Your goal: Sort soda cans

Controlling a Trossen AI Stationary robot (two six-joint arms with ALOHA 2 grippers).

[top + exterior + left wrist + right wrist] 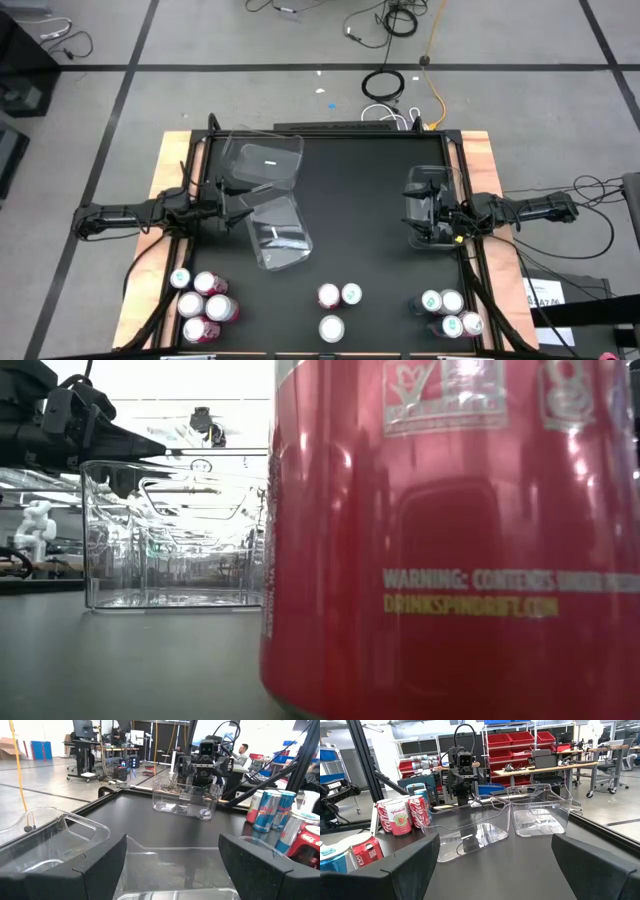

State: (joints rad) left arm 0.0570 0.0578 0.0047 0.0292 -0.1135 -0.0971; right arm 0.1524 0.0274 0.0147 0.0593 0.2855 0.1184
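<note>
Red can (450, 540) looms closest; both claws open, apart, holding nothing.

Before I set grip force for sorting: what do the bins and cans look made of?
Bins: clear, glossy, stiff-looking plastic; the table shows straight through the walls, and the rims catch highlights. Cans: likely thin metal, with shiny silver round tops and printed bodies in red, white or teal; the near red can mirrors the room.

— Count's in: twelve soda cans (330, 296) on the table, in groups of five, three and four.
— And three clear bins (278, 232), plus two grippers.
</note>
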